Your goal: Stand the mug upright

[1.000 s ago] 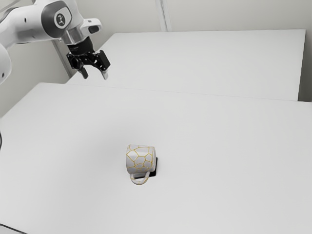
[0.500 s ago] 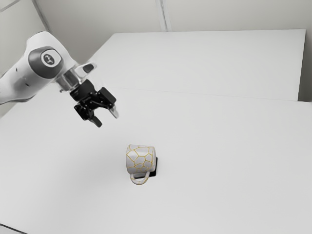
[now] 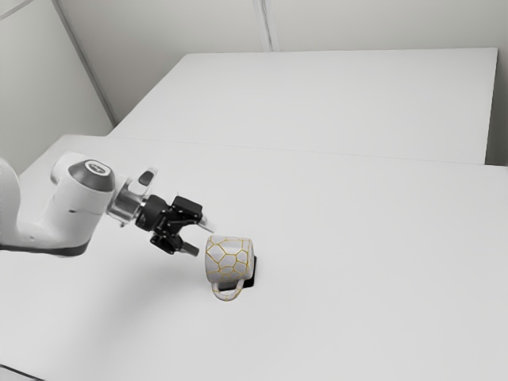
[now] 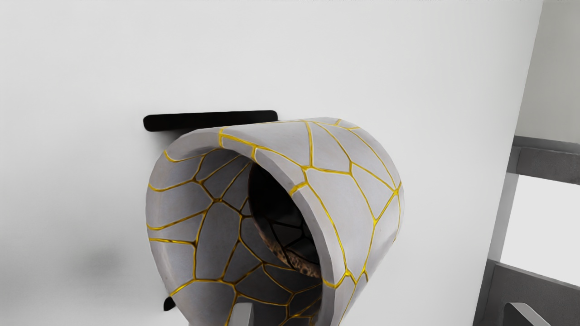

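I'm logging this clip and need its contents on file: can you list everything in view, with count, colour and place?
mug: one, pale grey with gold lines, on its side on the table, mouth toward the gripper
black item: one, black, by the mug, partly hidden by it
table: one, white, under the mug
flat surface: one, white, beyond the table
walls: at least two, grey, in the background
structure: count unclear, dark grey, past the table's edge
cable: one, dark, exterior view's lower left corner
arm: one, white and grey, exterior view's left
gripper: one, black, open, at the mug's mouth
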You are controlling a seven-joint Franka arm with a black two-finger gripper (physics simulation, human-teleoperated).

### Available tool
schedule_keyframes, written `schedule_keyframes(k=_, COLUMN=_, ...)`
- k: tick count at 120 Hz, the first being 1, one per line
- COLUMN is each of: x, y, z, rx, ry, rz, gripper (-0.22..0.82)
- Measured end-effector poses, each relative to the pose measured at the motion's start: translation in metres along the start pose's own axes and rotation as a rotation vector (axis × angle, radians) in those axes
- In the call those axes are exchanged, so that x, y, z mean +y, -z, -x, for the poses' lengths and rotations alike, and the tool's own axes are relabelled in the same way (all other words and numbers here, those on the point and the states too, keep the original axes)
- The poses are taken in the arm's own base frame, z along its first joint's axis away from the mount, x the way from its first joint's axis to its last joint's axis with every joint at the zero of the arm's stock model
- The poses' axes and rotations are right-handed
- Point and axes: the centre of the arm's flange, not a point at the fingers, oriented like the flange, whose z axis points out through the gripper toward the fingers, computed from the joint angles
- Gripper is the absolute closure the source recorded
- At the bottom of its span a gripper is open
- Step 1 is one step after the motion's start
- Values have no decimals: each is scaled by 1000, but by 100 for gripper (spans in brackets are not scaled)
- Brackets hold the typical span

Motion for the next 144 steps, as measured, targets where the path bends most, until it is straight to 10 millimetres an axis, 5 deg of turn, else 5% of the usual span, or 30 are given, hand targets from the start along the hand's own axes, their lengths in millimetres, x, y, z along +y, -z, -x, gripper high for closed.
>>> schedule_keyframes(k=22, x=-41, y=-23, z=-1, rx=28, ry=5, rz=139, gripper=0)
schedule_keyframes(k=49, x=-38, y=-44, z=-2, rx=74, ry=-85, rz=305, gripper=0)
schedule_keyframes(k=72, x=-36, y=-56, z=0, rx=81, ry=-169, rz=366, gripper=45)
schedule_keyframes(k=86, x=-33, y=-54, z=-2, rx=97, ry=-227, rz=379, gripper=62)
schedule_keyframes(k=123, x=1, y=-38, z=-3, rx=128, ry=-398, rz=354, gripper=75)
schedule_keyframes(k=144, x=22, y=-26, z=-9, rx=56, ry=-519, rz=128, gripper=77)
